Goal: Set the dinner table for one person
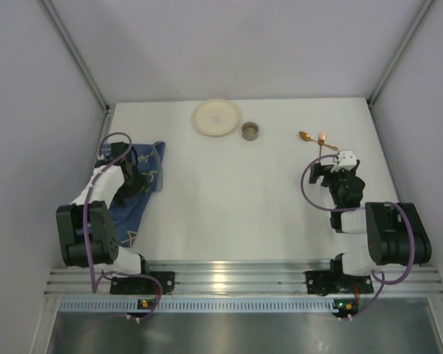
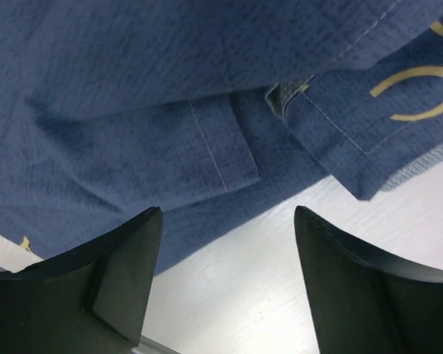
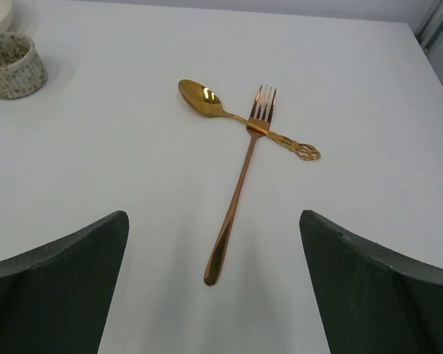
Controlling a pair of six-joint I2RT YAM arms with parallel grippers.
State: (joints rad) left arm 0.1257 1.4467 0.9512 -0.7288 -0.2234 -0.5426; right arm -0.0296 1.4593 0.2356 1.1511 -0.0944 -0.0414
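Stretching across most of the overhead view, the white dinner table (image 1: 229,214) is lying flat, its ribbed rail running along the near edge by the arm bases. A rumpled blue cloth (image 1: 153,164) is sitting at the table's left side, with the left arm covering much of it, so its outline is hard to trace. The left gripper (image 2: 227,221) is hovering at the cloth's edge, jaws apart and nothing between them; whether a fingertip is touching fabric is unclear. The right gripper (image 3: 214,221) is standing wide open and empty. A cream plate (image 1: 216,117) and a small speckled bowl (image 1: 250,131) are resting near the far edge. A gold fork (image 3: 240,184) is pointing its handle toward the right gripper's gap, crossing a gold spoon (image 3: 199,97).
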